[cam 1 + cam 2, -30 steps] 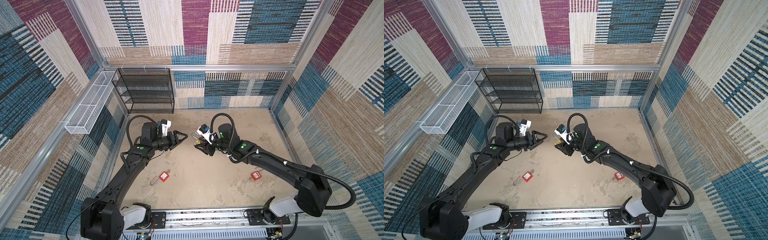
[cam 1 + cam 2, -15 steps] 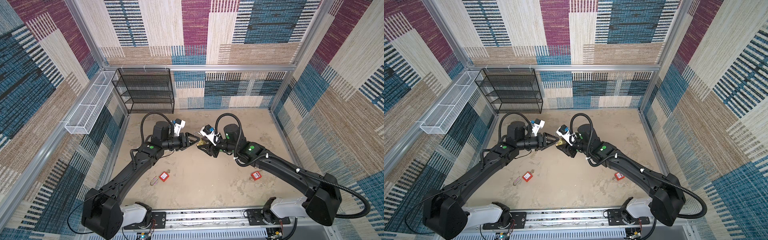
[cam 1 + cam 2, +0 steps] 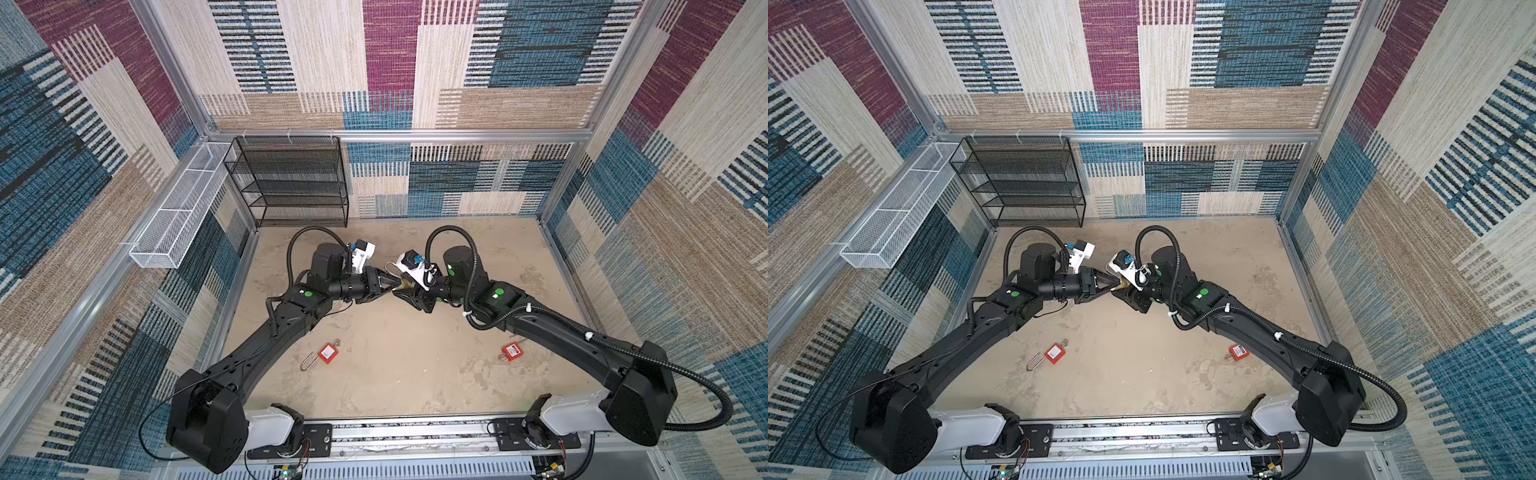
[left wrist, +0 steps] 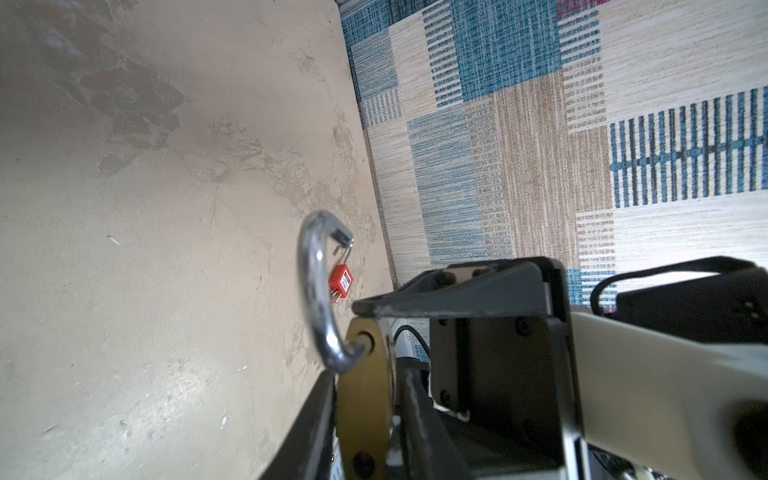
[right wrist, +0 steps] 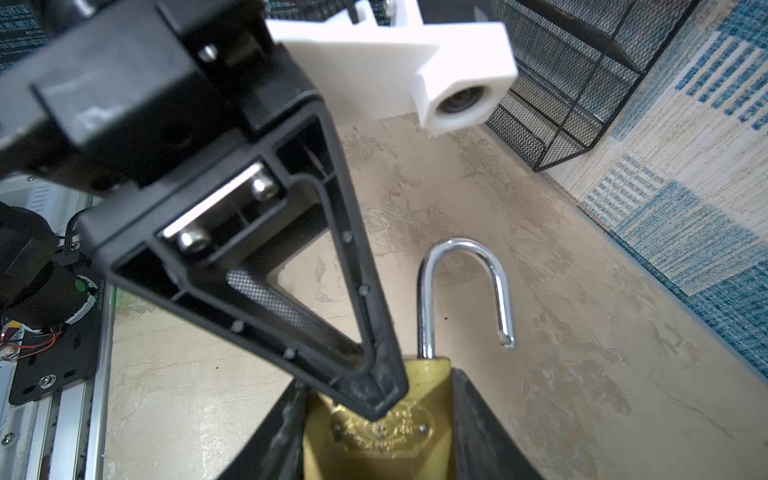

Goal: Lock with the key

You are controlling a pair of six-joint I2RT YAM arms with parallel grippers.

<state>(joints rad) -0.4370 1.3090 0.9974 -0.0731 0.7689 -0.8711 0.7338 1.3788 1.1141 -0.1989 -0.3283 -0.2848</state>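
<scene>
The brass padlock (image 5: 374,436) is gripped by its narrow sides in the jaws of the right gripper (image 3: 402,289), with the open shackle (image 5: 424,299) projecting straight ahead of them. The jaws of the left gripper (image 3: 386,286) are closing across its flat faces. No key can be seen; insertion is judged pending.

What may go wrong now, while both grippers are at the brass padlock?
1. The left gripper and right gripper meet fingertip to fingertip on the brass padlock; pushing may twist it out of the right grip.
2. Its shackle stands open and could catch a finger.
</scene>
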